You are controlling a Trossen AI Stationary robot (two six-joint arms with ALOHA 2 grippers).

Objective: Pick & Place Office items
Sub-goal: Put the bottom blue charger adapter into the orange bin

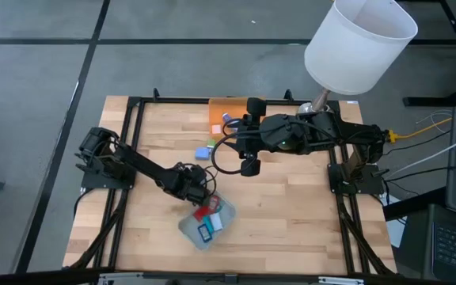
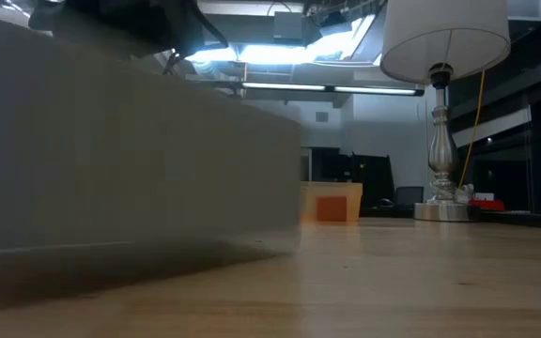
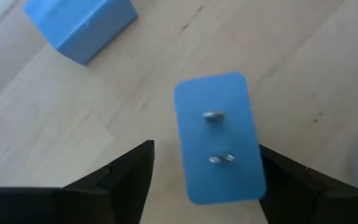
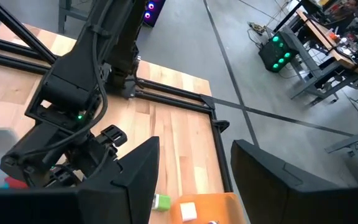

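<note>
My left gripper (image 1: 199,187) is open, low over the table just beyond the pale grey-green tray (image 1: 226,212). In the left wrist view a blue flat rectangle (image 3: 219,140) with two small metal bits lies between its fingers (image 3: 129,177). A blue block (image 3: 79,25) sits on the wood farther off. Red and blue pieces (image 1: 207,215) lie in the pale tray. Blue and green little blocks (image 1: 206,149) rest on the table near the orange tray (image 1: 222,115). My right gripper (image 4: 194,186) is open and raised over the orange tray's near side. My left gripper has its fingers on either side of the blue flat rectangle, coming down from above. A gap shows on one side. The rectangle's other long edge (image 3: 258,155) lies right against the other finger (image 3: 291,183); whether they touch, I cannot tell.
A white-shaded lamp (image 1: 359,43) stands at the table's far right corner. The orange tray (image 4: 197,210) holds a white block (image 4: 187,211). In the low view a large grey blur (image 2: 130,150) fills the left half. Bare wood lies to the right.
</note>
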